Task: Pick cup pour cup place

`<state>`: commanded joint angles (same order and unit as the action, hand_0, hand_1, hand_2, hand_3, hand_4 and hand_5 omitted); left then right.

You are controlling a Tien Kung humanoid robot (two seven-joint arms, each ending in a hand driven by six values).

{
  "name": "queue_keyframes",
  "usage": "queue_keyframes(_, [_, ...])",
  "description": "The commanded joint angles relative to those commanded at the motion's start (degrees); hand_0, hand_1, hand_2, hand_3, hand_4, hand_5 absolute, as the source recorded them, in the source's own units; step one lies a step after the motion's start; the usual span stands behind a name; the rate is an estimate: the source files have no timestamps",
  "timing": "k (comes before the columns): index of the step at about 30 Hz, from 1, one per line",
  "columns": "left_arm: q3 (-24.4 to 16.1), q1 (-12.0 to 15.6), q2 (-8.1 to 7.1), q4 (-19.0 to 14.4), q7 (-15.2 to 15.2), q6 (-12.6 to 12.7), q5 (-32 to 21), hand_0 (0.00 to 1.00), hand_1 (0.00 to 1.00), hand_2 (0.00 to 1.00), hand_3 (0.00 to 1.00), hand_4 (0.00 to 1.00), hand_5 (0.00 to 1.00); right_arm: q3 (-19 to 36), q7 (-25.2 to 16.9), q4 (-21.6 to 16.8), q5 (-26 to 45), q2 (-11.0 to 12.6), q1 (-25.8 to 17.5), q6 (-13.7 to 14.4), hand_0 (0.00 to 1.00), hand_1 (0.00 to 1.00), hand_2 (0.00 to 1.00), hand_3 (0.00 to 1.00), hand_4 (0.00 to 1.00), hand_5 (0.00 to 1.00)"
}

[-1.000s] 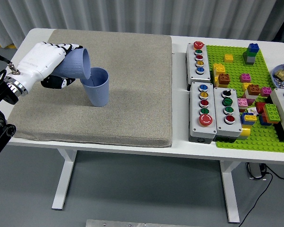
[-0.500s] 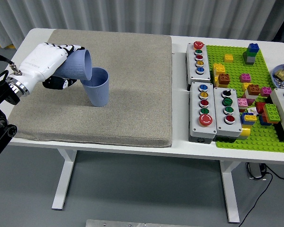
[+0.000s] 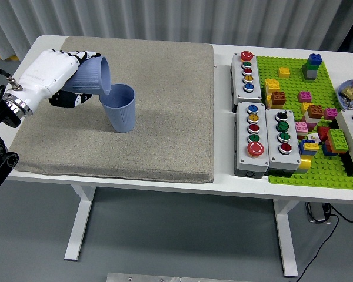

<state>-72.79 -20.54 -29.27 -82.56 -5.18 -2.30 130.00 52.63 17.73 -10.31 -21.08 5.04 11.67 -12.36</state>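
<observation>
My left hand (image 3: 59,79) is shut on a blue ribbed cup (image 3: 93,76). It holds the cup tipped on its side, with the mouth pointing right and down, right at the rim of a second blue cup (image 3: 120,108). That second cup stands upright on the grey mat (image 3: 165,100). I cannot see anything flowing between the cups. The right arm is not in view.
Grey button boxes (image 3: 249,72) (image 3: 268,138) stand to the right of the mat. A green baseplate (image 3: 317,94) with several loose bricks lies at the far right. A small dish (image 3: 352,94) sits at the right edge.
My left hand has lifted slightly up and to the left with the tipped cup. The standing cup has not moved.
</observation>
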Motion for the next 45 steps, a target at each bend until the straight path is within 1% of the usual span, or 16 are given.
queue_keyframes(2, [-0.91, 0.09, 0.45, 0.51, -0.78, 0.53, -0.32, 0.522, 0.559, 0.769, 0.603, 0.371, 0.002, -0.01, 0.0, 0.0, -0.01, 0.0, 0.0, -0.01, 0.747, 0.699, 0.75, 0.606, 0.122, 0.254])
queue_keyframes(4, [-1.53, 0.05, 1.04, 1.17, -1.54, 1.1, -2.51, 0.522, 0.559, 0.769, 0.603, 0.371, 0.002, 0.0, 0.02, 0.0, -0.04, 0.0, -0.01, -0.04, 0.747, 0.699, 0.75, 0.606, 0.122, 0.254])
queue_keyframes(9, [-2.19, -0.08, 2.24, 3.19, -2.92, 2.31, -12.16, 0.521, 0.558, 0.769, 0.601, 0.371, 0.002, -0.01, 0.01, 0.0, -0.02, -0.01, 0.01, -0.07, 0.747, 0.699, 0.75, 0.606, 0.122, 0.254])
queue_keyframes(12, [-2.35, -0.22, 3.91, 6.4, -5.33, 3.74, -19.61, 0.521, 0.558, 0.769, 0.601, 0.371, 0.002, -0.06, 0.02, 0.0, 0.12, -0.05, 0.13, -0.02, 0.747, 0.699, 0.75, 0.606, 0.122, 0.254])
queue_keyframes(14, [-2.44, -0.27, 4.52, 7.35, -6.24, 4.36, -24.45, 0.526, 0.558, 0.763, 0.597, 0.376, 0.002, -0.05, 0.04, 0.0, 0.11, -0.06, 0.16, -0.03, 0.747, 0.699, 0.751, 0.606, 0.121, 0.253])
queue_keyframes(17, [-2.93, -0.32, 6.38, 9.64, -8.73, 5.55, -31.52, 0.526, 0.558, 0.763, 0.597, 0.376, 0.002, -0.01, 0.08, 0.0, 0.0, -0.1, 0.2, -0.01, 0.747, 0.699, 0.751, 0.606, 0.121, 0.253])
queue_keyframes(23, [-4.56, 0.14, 9.41, 13.09, -11.17, 5.12, -45.68, 0.523, 0.558, 0.756, 0.594, 0.381, 0.002, 0.1, 0.17, 0.0, -0.17, -0.21, 0.15, -0.01, 0.747, 0.699, 0.75, 0.606, 0.122, 0.253])
queue_keyframes(24, [-5.37, 0.3, 10.69, 14.17, -12.07, 5.38, -48.66, 0.523, 0.558, 0.756, 0.594, 0.381, 0.002, 0.18, 0.22, 0.0, -0.31, -0.22, 0.13, -0.06, 0.747, 0.699, 0.75, 0.606, 0.122, 0.253])
queue_keyframes(26, [-6.13, 0.56, 12.13, 15.44, -13.13, 5.7, -53.5, 0.518, 0.556, 0.746, 0.586, 0.397, 0.002, 0.23, 0.27, 0.0, -0.45, -0.28, 0.16, -0.08, 0.747, 0.7, 0.751, 0.607, 0.121, 0.253])
queue_keyframes(28, [-6.44, 0.88, 13.24, 16.28, -13.8, 6.2, -57.97, 0.518, 0.556, 0.746, 0.586, 0.397, 0.002, 0.3, 0.31, 0.0, -0.55, -0.33, 0.15, -0.08, 0.747, 0.7, 0.751, 0.607, 0.121, 0.253])
queue_keyframes(29, [-6.61, 1.28, 14.18, 16.71, -14.38, 7.08, -60.44, 0.518, 0.556, 0.746, 0.586, 0.397, 0.002, 0.25, 0.34, 0.0, -0.58, -0.35, 0.15, -0.1, 0.747, 0.7, 0.751, 0.607, 0.121, 0.253])
queue_keyframes(31, [-6.67, 1.81, 15.25, 17.24, -15.13, 8.44, -64.2, 0.518, 0.556, 0.746, 0.586, 0.397, 0.002, 0.3, 0.36, 0.0, -0.66, -0.42, 0.11, -0.07, 0.747, 0.7, 0.751, 0.607, 0.121, 0.253])
queue_keyframes(32, [-6.68, 2.1, 15.76, 17.48, -15.55, 9.17, -64.83, 0.516, 0.554, 0.742, 0.581, 0.404, 0.002, 0.33, 0.38, 0.0, -0.71, -0.45, 0.08, -0.07, 0.747, 0.699, 0.751, 0.606, 0.121, 0.254])
queue_keyframes(37, [-6.79, 3.94, 18.95, 18.39, -18.61, 13.54, -62.92, 0.516, 0.554, 0.742, 0.581, 0.404, 0.002, 0.48, 0.51, 0.0, -1.12, -0.57, -0.07, -0.13, 0.747, 0.699, 0.751, 0.606, 0.121, 0.254])
queue_keyframes(41, [-6.99, 4.61, 20.13, 19.53, -19.12, 14.31, -62.15, 0.514, 0.555, 0.738, 0.578, 0.412, 0.002, 0.58, 0.59, 0.0, -1.39, -0.64, -0.15, -0.17, 0.747, 0.699, 0.752, 0.606, 0.121, 0.257])
queue_keyframes(45, [-6.46, 5.1, 20.22, 20.52, -19.29, 14.68, -61.81, 0.517, 0.557, 0.739, 0.578, 0.423, 0.005, 0.56, 0.56, 0.0, -1.37, -0.57, -0.06, -0.22, 0.747, 0.699, 0.751, 0.606, 0.12, 0.256])
